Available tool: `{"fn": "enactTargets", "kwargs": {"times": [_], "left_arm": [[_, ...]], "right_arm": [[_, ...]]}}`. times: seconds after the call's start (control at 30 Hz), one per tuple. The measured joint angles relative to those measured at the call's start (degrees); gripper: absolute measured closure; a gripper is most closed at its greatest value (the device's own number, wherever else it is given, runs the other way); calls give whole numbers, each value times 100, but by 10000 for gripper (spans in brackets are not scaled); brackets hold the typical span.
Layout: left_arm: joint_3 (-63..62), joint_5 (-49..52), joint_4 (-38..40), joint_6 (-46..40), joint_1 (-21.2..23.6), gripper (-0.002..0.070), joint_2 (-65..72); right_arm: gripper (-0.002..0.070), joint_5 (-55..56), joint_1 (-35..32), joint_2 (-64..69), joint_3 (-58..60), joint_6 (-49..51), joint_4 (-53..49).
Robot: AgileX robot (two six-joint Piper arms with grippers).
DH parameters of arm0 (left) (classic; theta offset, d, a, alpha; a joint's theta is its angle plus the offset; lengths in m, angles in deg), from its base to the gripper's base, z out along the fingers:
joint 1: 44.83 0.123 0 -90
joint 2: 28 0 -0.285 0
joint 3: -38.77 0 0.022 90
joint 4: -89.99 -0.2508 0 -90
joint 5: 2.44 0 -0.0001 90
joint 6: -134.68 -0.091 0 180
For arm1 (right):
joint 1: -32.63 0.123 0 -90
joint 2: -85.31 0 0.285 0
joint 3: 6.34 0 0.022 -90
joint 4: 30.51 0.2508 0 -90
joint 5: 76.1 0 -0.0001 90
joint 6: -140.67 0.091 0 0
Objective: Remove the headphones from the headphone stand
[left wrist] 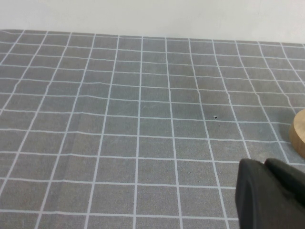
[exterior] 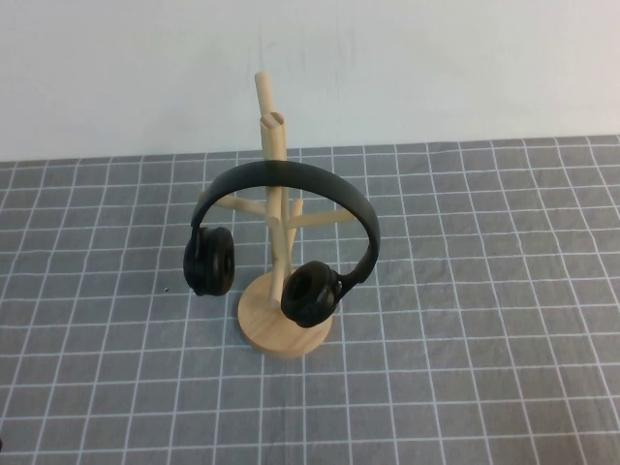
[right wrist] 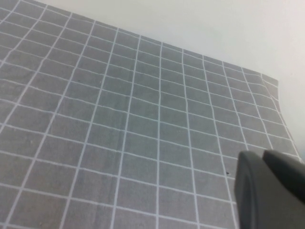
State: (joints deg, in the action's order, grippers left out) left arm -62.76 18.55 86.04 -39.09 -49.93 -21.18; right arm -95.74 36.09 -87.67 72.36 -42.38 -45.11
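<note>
- Hovering above bare mat, the left gripper (left wrist: 270,191) shows only in its own wrist view as a dark blunt shape low in the frame; its two tips sit pressed together, jaws closed on nothing.
- Left wrist view also catches a sliver of the headphone stand (left wrist: 299,133) at the frame edge: just the rim of its wooden disc base, apart from the gripper.
- Right gripper (right wrist: 269,191) appears the same way in the right wrist view, a dark blunt form over the grid; whether its jaws are open or shut, cannot tell. Nothing visible in it.
- Neither arm shows in the high view.
- Gray mat (exterior: 465,329) with a white grid covers the table; a plain white wall runs behind its far edge.
- Headphone stand (exterior: 283,325) stands near the middle of the mat, slightly toward the far edge: round light-wood base flat on the mat, slanted trunk rising from it, short pegs branching off, the top peg clear above the headband.
- Headphones (exterior: 291,184), matte black, hang on the stand: headband arched over the trunk, resting across the pegs.
- One ear cup hangs off to the left of the base, above the mat; the other hangs in front of the trunk, over the base disc.
- Small dark speck lies on the mat left of the stand.
</note>
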Motion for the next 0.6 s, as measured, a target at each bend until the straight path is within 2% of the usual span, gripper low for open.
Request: {"fn": "enactTargets", "kwargs": {"times": [0.6], "left_arm": [[0, 0, 0, 0, 0, 681, 0]], "right_arm": [[682, -277, 0, 0, 0, 361, 333]]}}
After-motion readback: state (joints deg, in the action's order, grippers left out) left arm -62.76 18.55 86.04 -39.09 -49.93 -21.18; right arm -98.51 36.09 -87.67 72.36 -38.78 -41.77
